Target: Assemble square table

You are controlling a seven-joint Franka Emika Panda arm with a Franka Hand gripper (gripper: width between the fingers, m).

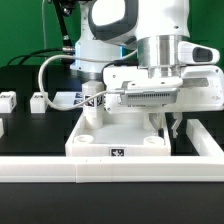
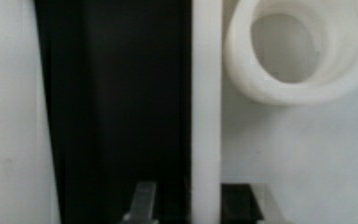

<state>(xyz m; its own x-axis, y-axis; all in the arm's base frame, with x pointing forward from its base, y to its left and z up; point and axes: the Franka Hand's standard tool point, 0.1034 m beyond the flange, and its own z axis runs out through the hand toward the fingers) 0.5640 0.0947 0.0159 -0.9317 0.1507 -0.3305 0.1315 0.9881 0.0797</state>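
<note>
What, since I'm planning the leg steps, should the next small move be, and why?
Probably open the jaws and lift straight up. The gripper is shut on the raised rim of the square top, the top seems to sit against the border rail, and loose legs lie on the exterior view's left.

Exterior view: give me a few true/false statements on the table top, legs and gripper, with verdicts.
1. The table top lies flat, right behind the long white rail. True.
2. Loose legs lie to the exterior view's right of the table top. False: they lie to its left.
3. The gripper carries a leg. False: it is shut with no leg in it; in the wrist view the table top's rim runs between its fingers.
4. The bench under the parts is black. True.
</note>
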